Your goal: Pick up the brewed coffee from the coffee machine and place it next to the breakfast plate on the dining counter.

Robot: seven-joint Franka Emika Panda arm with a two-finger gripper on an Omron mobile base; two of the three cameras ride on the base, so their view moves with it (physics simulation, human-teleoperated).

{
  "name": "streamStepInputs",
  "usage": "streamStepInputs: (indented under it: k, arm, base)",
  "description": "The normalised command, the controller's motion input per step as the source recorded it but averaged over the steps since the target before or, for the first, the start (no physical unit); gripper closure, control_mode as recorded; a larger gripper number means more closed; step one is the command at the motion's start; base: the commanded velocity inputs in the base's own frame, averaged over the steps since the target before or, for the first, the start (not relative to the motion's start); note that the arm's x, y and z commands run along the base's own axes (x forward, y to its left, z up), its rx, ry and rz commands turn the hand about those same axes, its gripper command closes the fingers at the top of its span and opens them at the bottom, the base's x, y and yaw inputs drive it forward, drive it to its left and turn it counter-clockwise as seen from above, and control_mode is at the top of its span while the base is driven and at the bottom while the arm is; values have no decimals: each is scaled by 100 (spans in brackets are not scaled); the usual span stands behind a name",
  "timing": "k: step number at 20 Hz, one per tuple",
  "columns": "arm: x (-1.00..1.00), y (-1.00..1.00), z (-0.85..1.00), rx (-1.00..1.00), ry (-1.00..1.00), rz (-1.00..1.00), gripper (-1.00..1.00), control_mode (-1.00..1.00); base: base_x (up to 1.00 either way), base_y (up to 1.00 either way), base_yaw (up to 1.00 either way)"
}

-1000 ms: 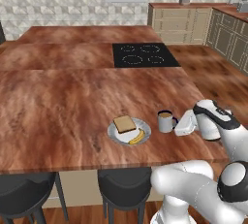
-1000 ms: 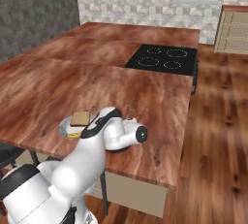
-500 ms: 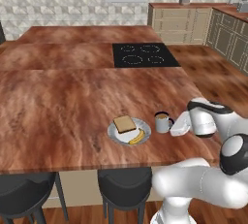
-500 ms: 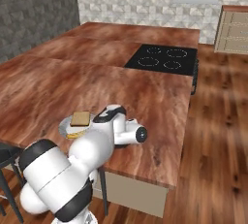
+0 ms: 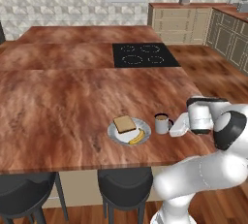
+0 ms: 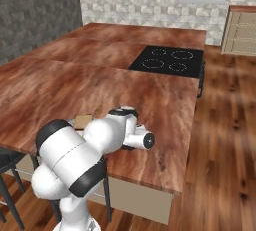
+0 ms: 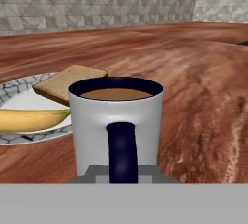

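In the hand view the base of the brewed coffee (image 7: 116,121) and the lower end of its dark handle are hidden at the bottom, and the fingertips cannot be made out. The breakfast plate (image 7: 29,99) is cut off by the left edge, as is the banana (image 7: 29,120). In the right base view the arm's white body covers most of the plate (image 6: 75,123) near the dining counter's (image 6: 75,80) front edge, and the mug is hidden behind it.

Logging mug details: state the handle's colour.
Dark navy handle, clearest in the hand view.
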Motion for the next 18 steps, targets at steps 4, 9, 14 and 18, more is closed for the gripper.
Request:
streamStepInputs:
  k: [4,9,14,18]
  arm:
    - [20,0,-26,0,0,0,100,-100]
    - [19,0,-23,-1,0,0,100,-100]
    - [1,2,-6,-6,-5,0,-100,-100]
    - [-6,0,14,-4,-5,0,-100,-100]
  base:
    - [0,0,0]
    - [0,0,0]
    - [0,0,0]
    - [0,0,0]
